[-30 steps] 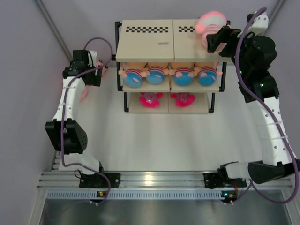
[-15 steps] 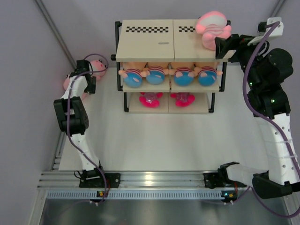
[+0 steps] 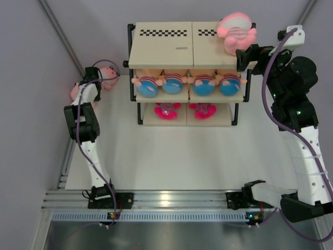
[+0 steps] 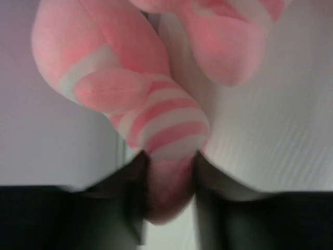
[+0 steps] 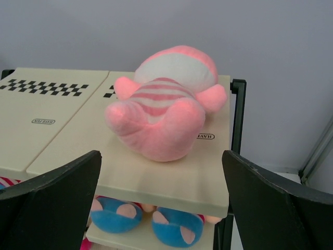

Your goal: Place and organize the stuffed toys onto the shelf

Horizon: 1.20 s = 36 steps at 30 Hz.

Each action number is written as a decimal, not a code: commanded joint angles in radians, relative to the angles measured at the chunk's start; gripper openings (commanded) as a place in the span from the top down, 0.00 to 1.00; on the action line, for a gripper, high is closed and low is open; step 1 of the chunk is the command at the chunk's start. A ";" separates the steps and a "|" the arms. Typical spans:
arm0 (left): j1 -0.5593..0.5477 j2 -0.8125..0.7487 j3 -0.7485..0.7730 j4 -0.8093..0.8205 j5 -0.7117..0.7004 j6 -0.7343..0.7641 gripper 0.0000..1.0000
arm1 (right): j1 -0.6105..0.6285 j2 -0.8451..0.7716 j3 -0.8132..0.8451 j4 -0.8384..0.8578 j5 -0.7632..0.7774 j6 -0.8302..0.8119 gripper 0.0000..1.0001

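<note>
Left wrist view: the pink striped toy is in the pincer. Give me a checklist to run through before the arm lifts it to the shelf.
1. A limb of the pink striped toy sits between the fingers of the left pincer, touching both: ok.
2. Grip firm enough to lift: cannot tell.
3. The shelf has bare room on its top board, left of the second striped toy: ok.
4. Right pincer open, holding nothing: ok.
5. Path from the toy's spot to the top board free of the right arm: ok.
</note>
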 commanded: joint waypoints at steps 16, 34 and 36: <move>-0.046 -0.791 -0.508 -0.116 0.404 0.053 1.00 | -0.005 -0.077 -0.029 -0.005 0.011 -0.014 0.01; -0.481 -0.811 0.284 -0.390 0.110 0.249 1.00 | -0.005 -0.157 -0.088 -0.026 0.002 -0.013 0.01; -0.575 -0.765 0.406 -0.391 0.048 0.274 1.00 | -0.005 -0.159 -0.092 -0.032 0.002 -0.013 0.01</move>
